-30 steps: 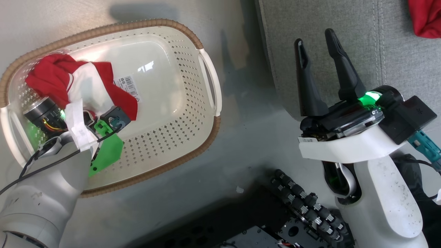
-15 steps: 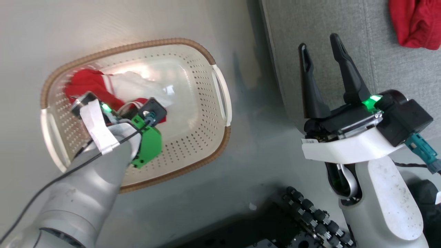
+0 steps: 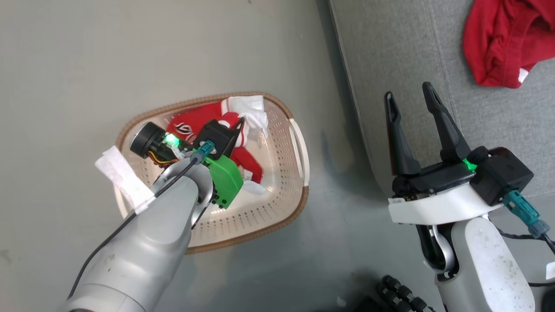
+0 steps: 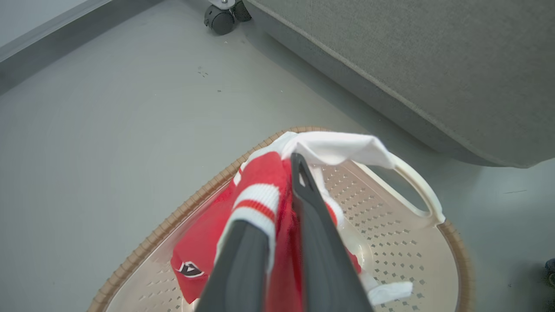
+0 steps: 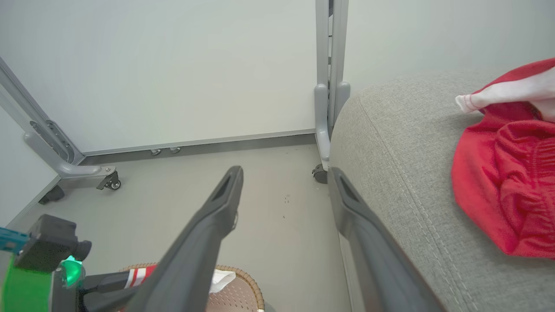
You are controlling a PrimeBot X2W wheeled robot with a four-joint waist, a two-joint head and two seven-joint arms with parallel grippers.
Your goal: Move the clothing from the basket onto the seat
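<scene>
Now, L gripper [image 4: 277,203] was clamped on a red-white garment [image 3: 195,123], hanging over the basket [image 3: 260,232] on the floor [image 3: 130,52]. R gripper [image 3: 407,93] was spread open, empty, beside the seat [image 3: 390,52] edge; a 2nd garment [image 3: 498,47] lay on the seat, well apart.

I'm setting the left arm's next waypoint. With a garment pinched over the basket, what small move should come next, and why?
Probably raise the left gripper straight up a little. Its jaws are shut on the red and white garment, whose lower folds hang inside the basket, below the rim. Clearing the rim should keep the cloth from snagging before swinging right toward the seat.
</scene>
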